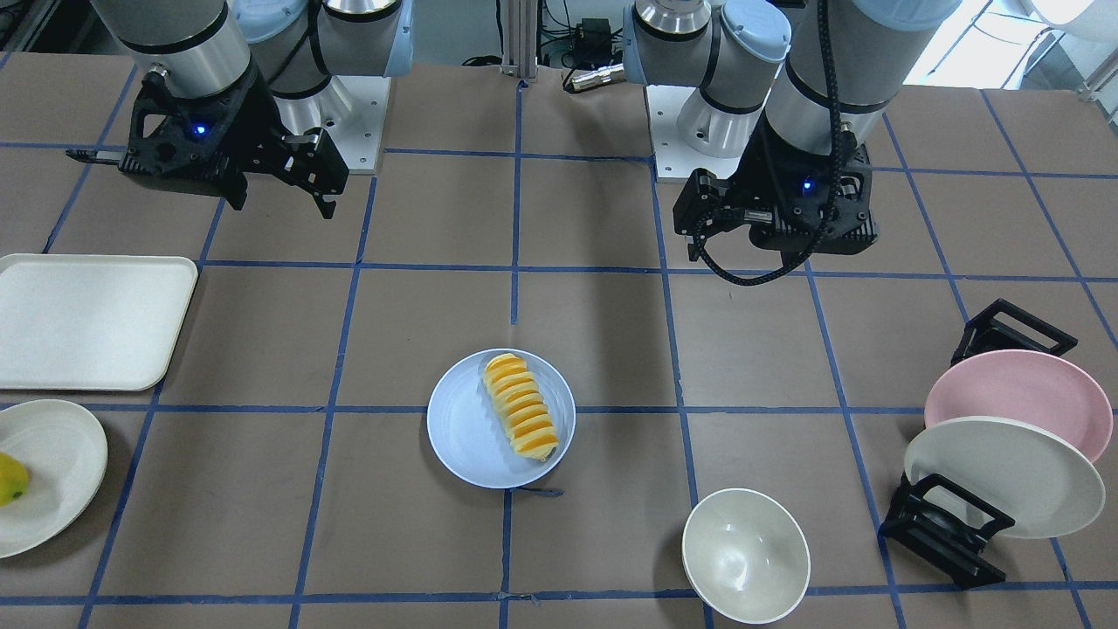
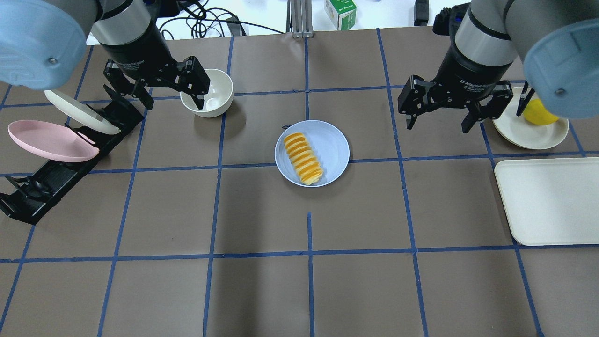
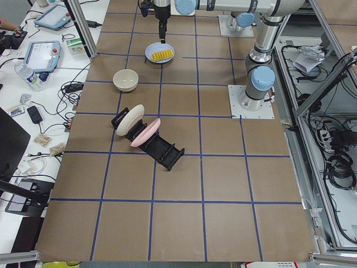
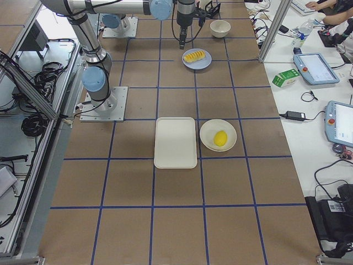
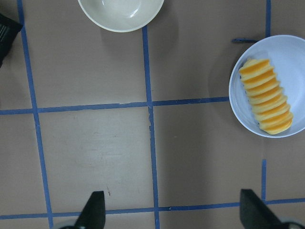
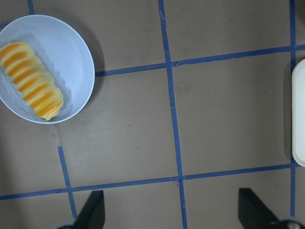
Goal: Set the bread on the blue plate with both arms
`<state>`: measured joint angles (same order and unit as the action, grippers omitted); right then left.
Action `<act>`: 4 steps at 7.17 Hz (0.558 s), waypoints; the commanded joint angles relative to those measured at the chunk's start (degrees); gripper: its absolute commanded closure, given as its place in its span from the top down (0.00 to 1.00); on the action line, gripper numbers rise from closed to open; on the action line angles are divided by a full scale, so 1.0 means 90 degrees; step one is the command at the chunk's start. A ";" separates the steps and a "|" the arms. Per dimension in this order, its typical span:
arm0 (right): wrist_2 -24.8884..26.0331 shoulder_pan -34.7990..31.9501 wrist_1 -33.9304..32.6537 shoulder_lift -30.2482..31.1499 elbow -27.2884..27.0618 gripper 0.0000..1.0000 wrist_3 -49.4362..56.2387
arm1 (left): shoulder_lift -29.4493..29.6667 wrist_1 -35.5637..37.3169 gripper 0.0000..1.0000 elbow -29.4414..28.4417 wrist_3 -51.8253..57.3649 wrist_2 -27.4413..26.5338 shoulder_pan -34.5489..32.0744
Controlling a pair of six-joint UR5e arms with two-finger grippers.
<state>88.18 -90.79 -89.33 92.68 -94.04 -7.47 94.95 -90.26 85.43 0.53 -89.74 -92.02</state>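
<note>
The bread (image 2: 303, 158) lies on the blue plate (image 2: 336, 142) in the middle of the table (image 2: 262, 220). It sits along the plate's left half, with one end at the rim. The left gripper (image 2: 171, 96) hangs raised, well left of the plate, its fingers spread and empty. The right gripper (image 2: 438, 122) hangs raised, well to the right, also spread and holding nothing. A cream bowl (image 2: 220, 96) stands on the left side.

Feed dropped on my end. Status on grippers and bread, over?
Left gripper open, empty, held above table. Right gripper open, empty. Bread lying on blue plate. Bowl apart from plate, not in the way.
</note>
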 commanded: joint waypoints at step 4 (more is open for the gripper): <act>0.0017 0.0000 0.0003 0.0005 -0.0010 1.00 -0.0029 | -0.0013 -0.0010 1.00 0.0010 -0.0068 0.0000 0.0000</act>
<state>88.34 -90.79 -89.30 92.72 -94.12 -7.58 94.90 -90.28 85.46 0.12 -89.70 -92.02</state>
